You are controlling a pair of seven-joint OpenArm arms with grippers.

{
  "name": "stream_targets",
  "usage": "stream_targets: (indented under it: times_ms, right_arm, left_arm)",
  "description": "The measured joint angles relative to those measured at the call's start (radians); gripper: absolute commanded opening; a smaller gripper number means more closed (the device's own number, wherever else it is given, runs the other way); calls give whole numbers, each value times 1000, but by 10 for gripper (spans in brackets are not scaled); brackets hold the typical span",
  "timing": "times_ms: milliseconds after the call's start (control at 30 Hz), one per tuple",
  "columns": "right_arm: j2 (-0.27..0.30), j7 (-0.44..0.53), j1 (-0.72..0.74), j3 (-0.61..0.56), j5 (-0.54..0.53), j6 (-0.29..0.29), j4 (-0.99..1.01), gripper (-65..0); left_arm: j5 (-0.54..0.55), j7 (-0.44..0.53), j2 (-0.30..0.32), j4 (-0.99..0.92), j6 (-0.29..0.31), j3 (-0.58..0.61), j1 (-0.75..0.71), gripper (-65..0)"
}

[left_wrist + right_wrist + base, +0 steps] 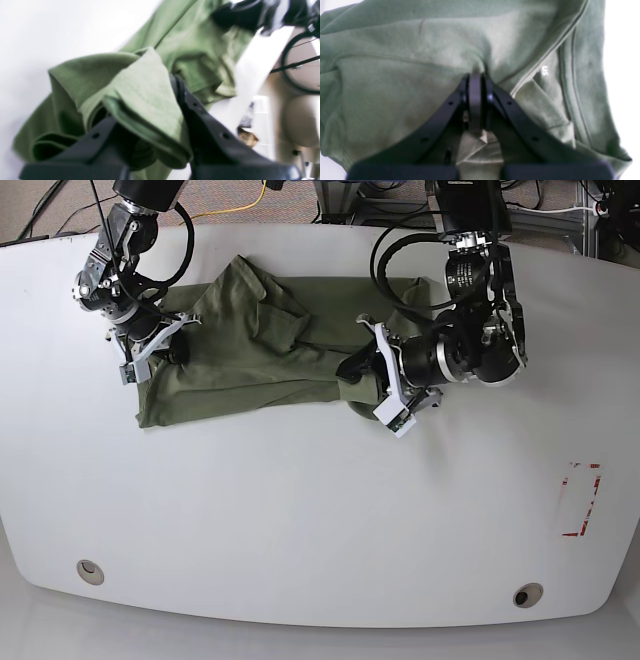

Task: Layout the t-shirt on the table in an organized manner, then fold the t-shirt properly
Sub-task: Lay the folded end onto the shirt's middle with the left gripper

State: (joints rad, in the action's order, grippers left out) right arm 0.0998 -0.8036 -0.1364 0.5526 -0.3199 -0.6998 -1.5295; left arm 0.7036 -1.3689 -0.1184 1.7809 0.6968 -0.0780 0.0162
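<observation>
On the table [300, 510], both tools pinch the t-shirt [250, 360] (still bunched).

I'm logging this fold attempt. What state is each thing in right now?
Olive-green cotton t-shirt: bunched and wrinkled, lying on the table, not spread flat, not folded.
Left gripper: shut on a fold of the t-shirt.
Right gripper: shut on the t-shirt fabric.
Glossy white table: bare in front of the t-shirt.
</observation>
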Motion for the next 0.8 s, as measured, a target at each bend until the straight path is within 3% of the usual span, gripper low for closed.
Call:
stream_targets:
  times_ms: [567,800]
  right_arm:
    - [0,0,0,0,1,0,0,-644]
    - [0,0,0,-5,1,0,0,-644]
  left_arm:
    - [-3,0,-31,-82,0,45,15,-593]
    - [0,-2,-30,-82,0,71,24,-385]
